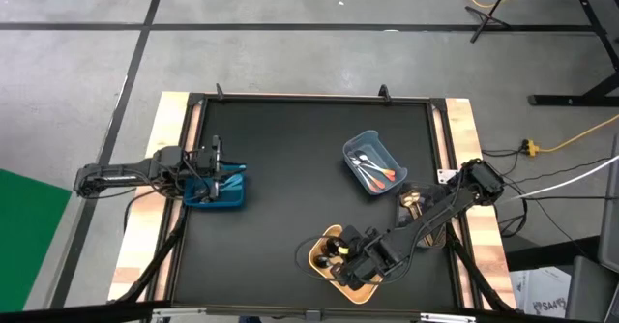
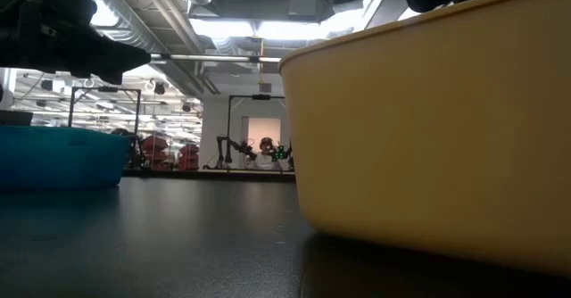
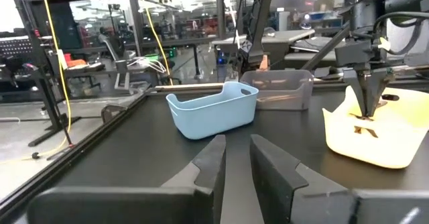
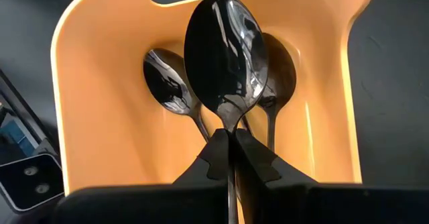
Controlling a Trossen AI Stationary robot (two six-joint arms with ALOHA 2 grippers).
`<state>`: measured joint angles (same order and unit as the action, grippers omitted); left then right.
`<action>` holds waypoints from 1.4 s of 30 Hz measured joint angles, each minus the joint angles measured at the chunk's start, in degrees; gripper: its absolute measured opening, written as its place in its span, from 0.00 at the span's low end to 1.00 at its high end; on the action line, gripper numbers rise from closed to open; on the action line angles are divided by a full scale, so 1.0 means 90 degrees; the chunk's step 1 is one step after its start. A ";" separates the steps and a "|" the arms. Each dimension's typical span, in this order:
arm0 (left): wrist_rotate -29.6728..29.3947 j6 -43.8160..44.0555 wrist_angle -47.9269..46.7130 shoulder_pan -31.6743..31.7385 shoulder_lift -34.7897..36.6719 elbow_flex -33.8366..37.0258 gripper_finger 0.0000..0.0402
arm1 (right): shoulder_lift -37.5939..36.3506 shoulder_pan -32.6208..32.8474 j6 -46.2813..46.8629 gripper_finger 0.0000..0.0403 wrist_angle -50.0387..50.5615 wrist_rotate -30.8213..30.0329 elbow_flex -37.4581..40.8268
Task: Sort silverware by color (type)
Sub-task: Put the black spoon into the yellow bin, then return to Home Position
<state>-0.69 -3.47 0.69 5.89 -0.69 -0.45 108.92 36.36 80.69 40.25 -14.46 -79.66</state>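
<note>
One black spoon (image 4: pixel 226 56) pinched between right gripper (image 4: pixel 232 143) jaws, held over yellow bin (image 1: pixel 334 262), lower centre of high view; two more black spoons (image 4: pixel 175 90) inside. Left gripper (image 3: pixel 236 158) slightly parted, empty, over dark blue bin (image 1: pixel 218 190), left.

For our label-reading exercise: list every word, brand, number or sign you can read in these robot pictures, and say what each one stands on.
Roughly "PSA", on the white box, lower right of high view; the yellow bin, the light-blue bin, the black spoon in the right gripper and the table carry no print.
Screens in the room behind, left wrist view: too blurred to read.
</note>
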 joint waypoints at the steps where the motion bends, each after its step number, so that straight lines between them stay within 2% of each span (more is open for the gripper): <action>1: 0.0000 -0.0002 0.0000 0.0000 0.0000 0.0000 0.16 | 0.0000 0.0000 -0.0001 0.01 0.0001 0.0000 0.0000; 15: -0.0005 -0.0002 -0.0005 0.0000 0.0000 0.0000 0.16 | 0.0000 0.0000 -0.0001 0.02 0.0010 0.0038 0.0000; 25: -0.0010 -0.0003 -0.0005 0.0000 0.0000 0.0000 0.16 | 0.0000 0.0000 -0.0002 0.20 0.0010 0.0051 -0.0005; 31: -0.0010 -0.0007 -0.0007 0.0000 0.0000 0.0000 0.16 | 0.0000 -0.0063 -0.0201 0.22 0.0045 0.0574 -0.0066; 36: -0.0012 -0.0006 -0.0007 0.0000 0.0000 0.0000 0.16 | 0.0000 -0.0310 -0.1349 0.18 0.0628 0.1052 -0.0557; 42: -0.0012 -0.0003 -0.0007 0.0000 0.0000 0.0000 0.16 | 0.0000 -0.0719 -0.3088 0.16 0.1986 0.0878 -0.1710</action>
<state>-0.80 -3.49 0.62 5.89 -0.69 -0.45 108.92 29.89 52.90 58.12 -6.56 -95.05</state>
